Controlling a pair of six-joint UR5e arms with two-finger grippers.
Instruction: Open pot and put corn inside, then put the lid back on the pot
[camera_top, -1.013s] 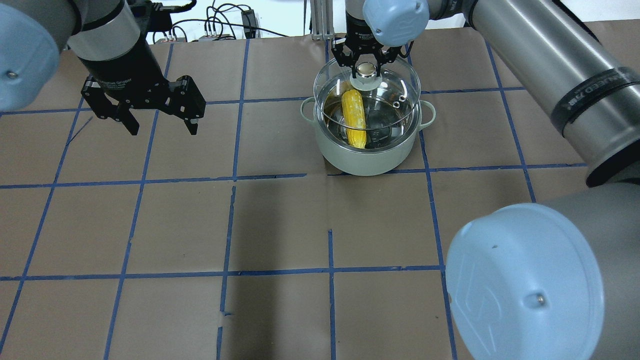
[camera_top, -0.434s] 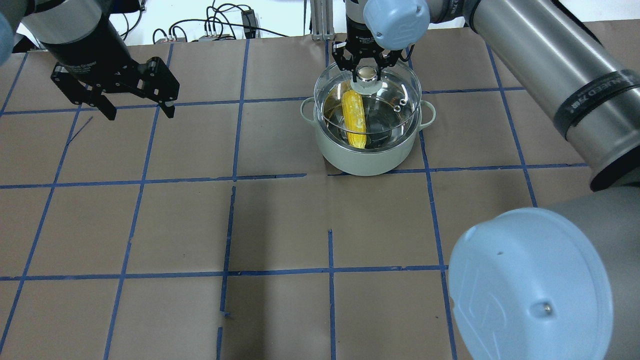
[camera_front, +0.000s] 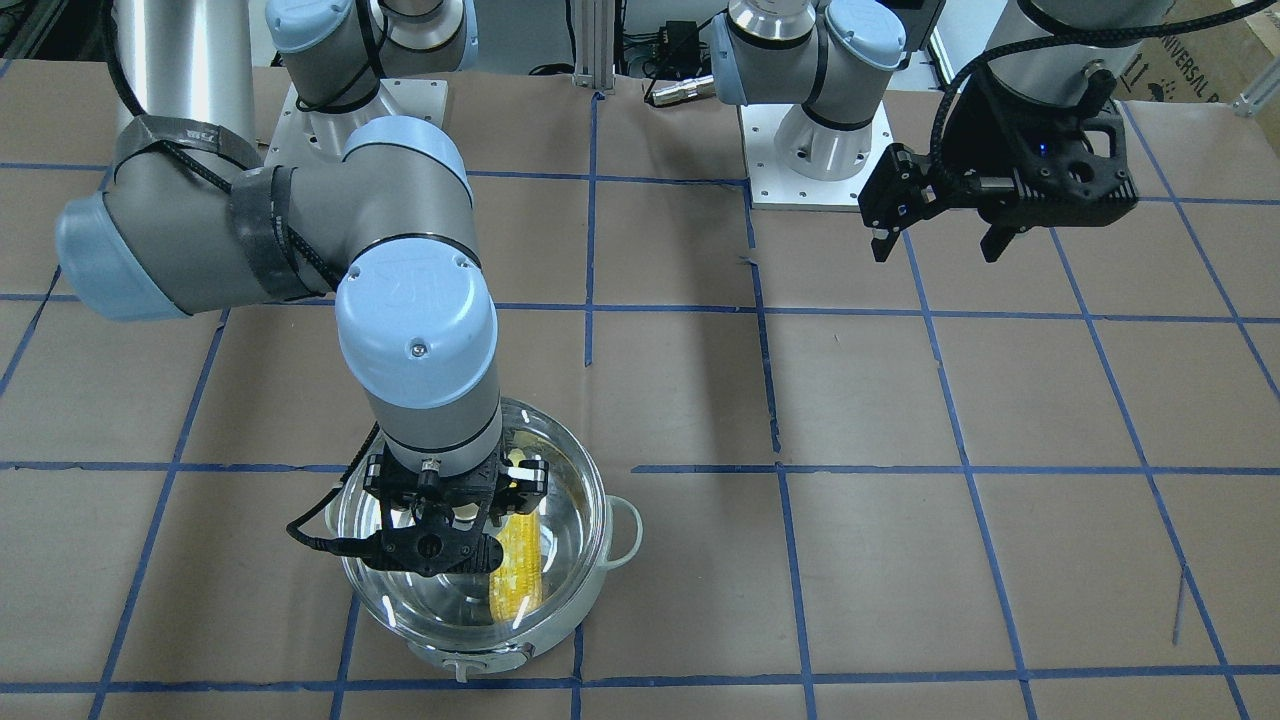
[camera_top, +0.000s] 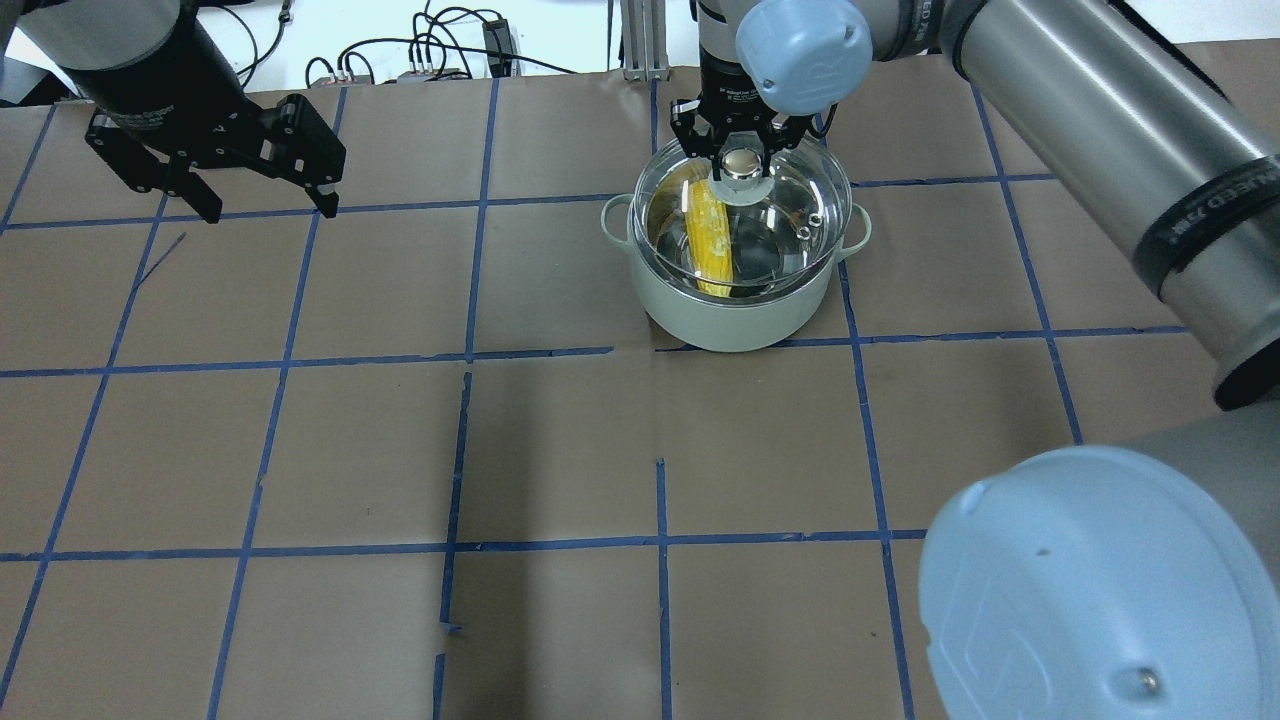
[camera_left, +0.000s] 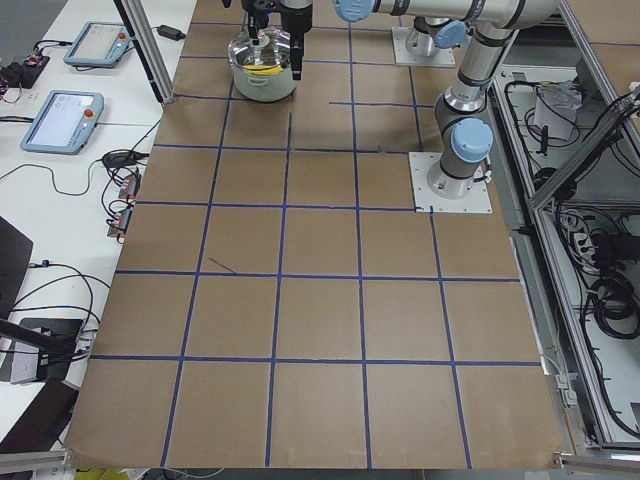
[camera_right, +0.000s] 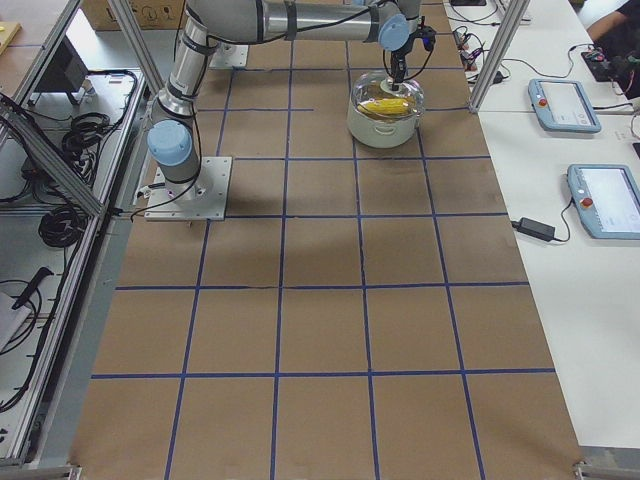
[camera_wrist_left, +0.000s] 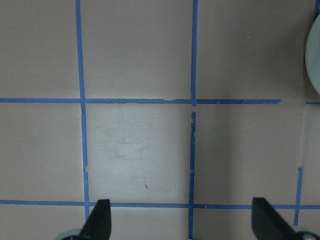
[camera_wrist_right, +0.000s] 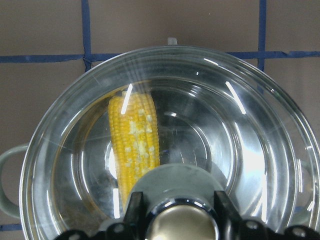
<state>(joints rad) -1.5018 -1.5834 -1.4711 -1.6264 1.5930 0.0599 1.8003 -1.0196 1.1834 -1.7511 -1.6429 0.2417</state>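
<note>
The right arm (camera_top: 1100, 110) stretches across the tabletop (camera_top: 560, 450), wrist pointing straight down. The left arm (camera_top: 130, 50) hangs above the far left corner, its left gripper (camera_top: 270, 210) spread wide and empty. The pot (camera_top: 735, 320) stands by the far edge, about midway along. The lid (camera_top: 795, 205) covers its mouth directly under the right gripper (camera_top: 741, 165), which is clamped on the knob (camera_top: 741, 160) — whether the rim is seated I cannot tell. The corn (camera_top: 708, 235) lies inside the pot.

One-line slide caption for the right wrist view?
Right end effector grips the lid by its knob over the pot, corn lying inside beneath the glass.
</note>
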